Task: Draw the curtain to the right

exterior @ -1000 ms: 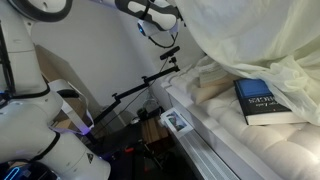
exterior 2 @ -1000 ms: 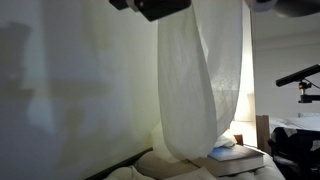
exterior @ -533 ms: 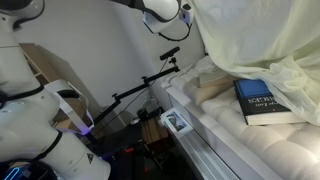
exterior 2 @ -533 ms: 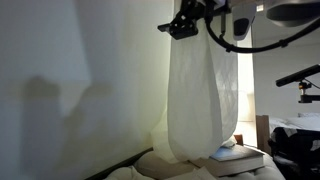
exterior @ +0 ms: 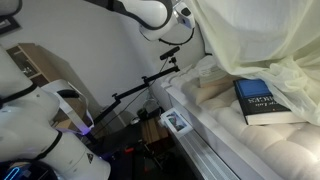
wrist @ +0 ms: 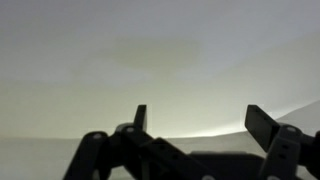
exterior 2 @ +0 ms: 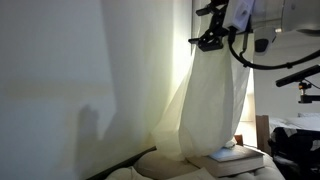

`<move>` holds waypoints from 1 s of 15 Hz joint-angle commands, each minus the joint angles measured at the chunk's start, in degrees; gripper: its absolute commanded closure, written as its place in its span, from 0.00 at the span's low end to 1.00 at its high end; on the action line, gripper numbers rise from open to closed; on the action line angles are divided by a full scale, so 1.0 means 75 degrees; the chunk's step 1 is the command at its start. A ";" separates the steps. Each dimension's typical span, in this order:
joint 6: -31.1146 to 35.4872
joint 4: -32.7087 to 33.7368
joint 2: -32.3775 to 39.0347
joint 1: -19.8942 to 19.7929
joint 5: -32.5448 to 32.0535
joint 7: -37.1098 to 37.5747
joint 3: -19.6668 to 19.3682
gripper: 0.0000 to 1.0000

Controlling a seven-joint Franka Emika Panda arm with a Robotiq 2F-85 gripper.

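Observation:
The curtain, a sheer cream drape with soft folds, hangs bunched at the right in an exterior view, and drapes over the bed end. My gripper is pressed against its upper left edge, jaws open, with no fabric pinched. In the wrist view the two dark fingers stand wide apart around my gripper, with the bare pale wall filling most of the picture in front. My arm reaches in from the top toward the drape.
A dark-blue book lies on the padded cream cushion, under the curtain's hem. A black camera stand is beside the bed. A bare pale wall lies left of the drape.
My gripper has travelled right and a little up against the curtain. The drape's left edge has been pushed right with it, baring more wall. The jaws stayed open.

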 commanded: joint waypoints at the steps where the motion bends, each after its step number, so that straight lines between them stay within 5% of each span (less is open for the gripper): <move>1: -0.0036 -0.0166 -0.0064 0.0082 0.0011 0.0007 -0.0087 0.00; 8: -0.0068 -0.0435 -0.0174 0.0080 0.0011 0.0005 -0.0075 0.00; 15: 0.1607 0.0170 0.0137 0.0108 -0.0001 -0.0063 -0.0090 0.00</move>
